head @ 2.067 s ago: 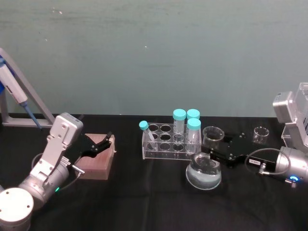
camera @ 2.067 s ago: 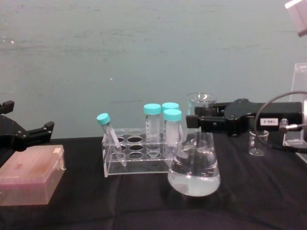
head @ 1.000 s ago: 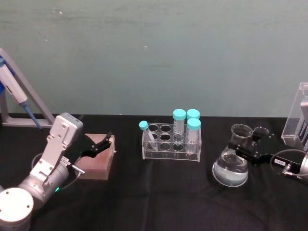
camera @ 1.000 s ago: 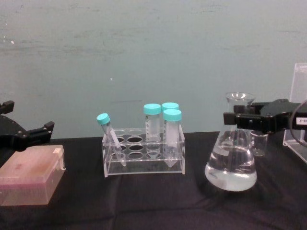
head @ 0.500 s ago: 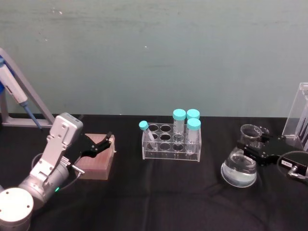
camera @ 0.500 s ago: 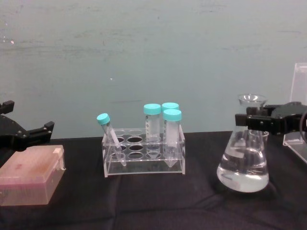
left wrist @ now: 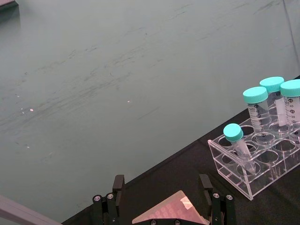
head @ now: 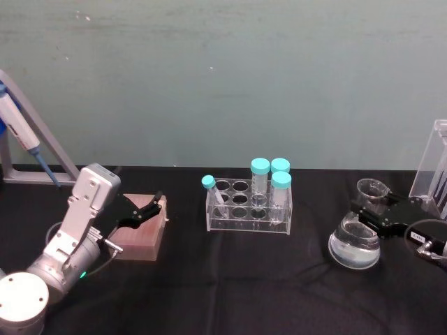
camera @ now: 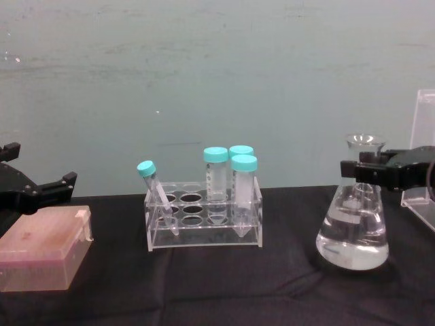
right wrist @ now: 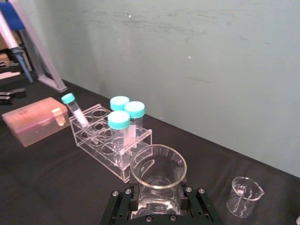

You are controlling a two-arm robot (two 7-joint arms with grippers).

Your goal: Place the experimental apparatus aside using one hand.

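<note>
My right gripper [head: 377, 215] [camera: 363, 170] [right wrist: 158, 202] is shut on the neck of the conical flask [head: 355, 244] [camera: 352, 234] [right wrist: 158, 186] of clear liquid, at the right end of the black table. The flask's base is at or just above the cloth; I cannot tell which. Mid-table stands a clear rack with teal-capped tubes [head: 249, 206] [camera: 204, 217] [right wrist: 110, 136] [left wrist: 262, 154], well left of the flask. A small glass beaker [right wrist: 243, 201] sits just beyond the flask. My left gripper [head: 150, 208] [camera: 47, 187] [left wrist: 161, 192] hangs open over the pink box [head: 143, 234] at the left.
A tall clear acrylic stand [head: 433, 167] [camera: 425, 183] rises at the far right, close behind the flask. A blue pipette on a grey stand [head: 21, 132] [right wrist: 14, 37] is at the back left. Open black cloth lies between the rack and the flask.
My right gripper has carried the flask rightward, from just in front of the tube rack to the table's right end. The left arm, pink box and rack have not moved.
</note>
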